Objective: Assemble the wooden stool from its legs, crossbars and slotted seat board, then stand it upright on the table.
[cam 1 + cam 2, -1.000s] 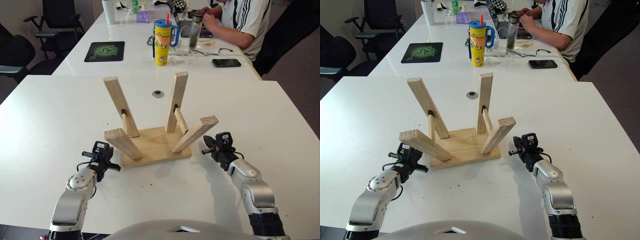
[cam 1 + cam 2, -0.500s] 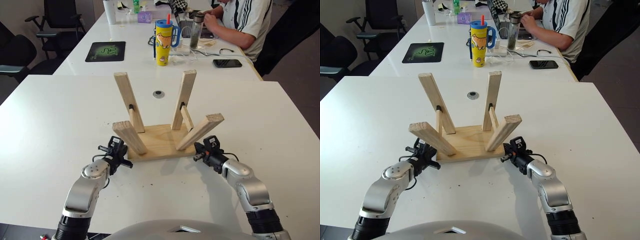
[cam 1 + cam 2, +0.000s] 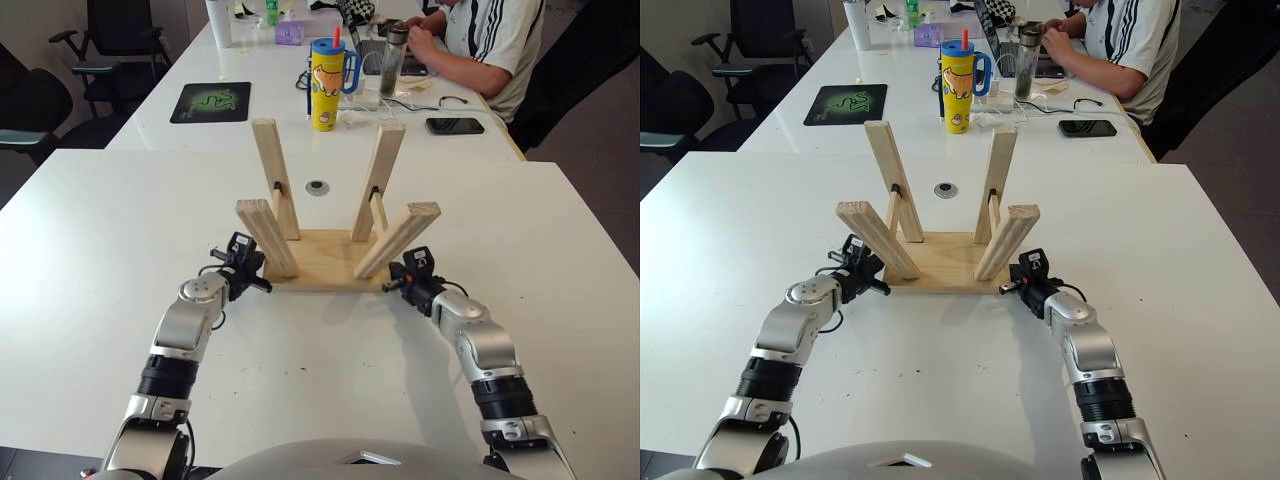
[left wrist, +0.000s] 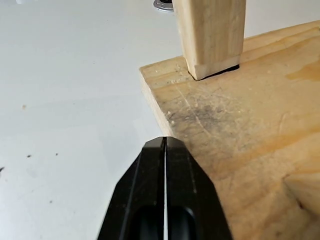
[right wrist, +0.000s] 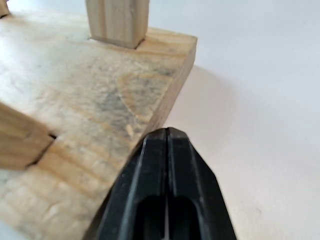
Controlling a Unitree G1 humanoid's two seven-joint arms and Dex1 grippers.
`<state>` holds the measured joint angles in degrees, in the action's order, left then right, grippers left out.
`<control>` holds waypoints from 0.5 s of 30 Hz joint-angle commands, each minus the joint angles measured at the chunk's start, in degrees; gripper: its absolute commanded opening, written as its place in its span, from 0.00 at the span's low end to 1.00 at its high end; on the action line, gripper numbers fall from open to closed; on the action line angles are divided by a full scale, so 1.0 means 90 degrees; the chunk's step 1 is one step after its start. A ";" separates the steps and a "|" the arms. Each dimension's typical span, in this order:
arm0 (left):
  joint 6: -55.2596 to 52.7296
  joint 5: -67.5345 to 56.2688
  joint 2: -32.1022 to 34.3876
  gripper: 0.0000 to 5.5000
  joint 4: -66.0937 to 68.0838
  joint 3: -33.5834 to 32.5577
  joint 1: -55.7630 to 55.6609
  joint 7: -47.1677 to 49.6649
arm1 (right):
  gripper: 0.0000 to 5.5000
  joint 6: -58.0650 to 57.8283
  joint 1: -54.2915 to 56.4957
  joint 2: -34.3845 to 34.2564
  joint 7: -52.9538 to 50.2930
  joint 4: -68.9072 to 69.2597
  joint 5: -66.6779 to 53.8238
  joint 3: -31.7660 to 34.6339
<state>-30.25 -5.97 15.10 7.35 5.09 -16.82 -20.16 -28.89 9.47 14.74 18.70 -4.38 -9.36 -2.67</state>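
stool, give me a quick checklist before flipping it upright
1. Four legs set in the board: ok.
2. Crossbars fully seated: cannot tell.
3. Standing upright: not ok, board lies flat on the table, legs up.
4. Left claw open for a grip: not ok, shut at the board's left edge.
5. Right claw open for a grip: not ok, shut at the board's right edge.
6. Claws touching the board: cannot tell.
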 commanded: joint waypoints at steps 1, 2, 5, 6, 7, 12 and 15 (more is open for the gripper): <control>0.0363 0.0017 -0.0285 0.00 0.0531 0.0125 -0.0635 -0.0134 | 0.00 0.0067 0.0534 -0.0325 -0.0139 -0.0298 -0.0008 0.0025; 0.0452 0.0039 -0.0317 0.00 0.0711 0.0115 -0.0733 -0.0132 | 0.00 0.0082 0.0659 -0.0388 -0.0185 -0.0403 -0.0003 0.0035; 0.0715 0.0105 -0.0353 0.00 0.1134 0.0116 -0.0913 -0.0159 | 0.00 0.0211 0.1121 -0.0556 -0.0412 -0.0832 0.0085 0.0084; 0.0795 0.0141 -0.0339 0.00 0.1245 0.0128 -0.0940 -0.0164 | 0.00 0.0276 0.1284 -0.0583 -0.0503 -0.0988 0.0117 0.0126; 0.0867 0.0168 -0.0319 0.00 0.1330 0.0128 -0.0952 -0.0163 | 0.00 0.0319 0.1400 -0.0595 -0.0568 -0.1093 0.0129 0.0177; 0.1054 0.0154 -0.0177 0.00 0.1505 -0.0172 -0.0859 -0.0028 | 0.00 0.0386 0.1356 -0.0432 -0.0523 -0.1130 0.0204 0.0310; 0.1194 0.0094 -0.0092 0.00 0.1386 -0.0456 -0.0669 0.0102 | 0.00 0.0404 0.1192 -0.0243 -0.0471 -0.1098 0.0263 0.0382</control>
<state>-20.59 -4.79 13.12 20.49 3.20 -24.25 -20.27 -25.52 21.62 10.65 13.95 -14.36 -7.62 -0.32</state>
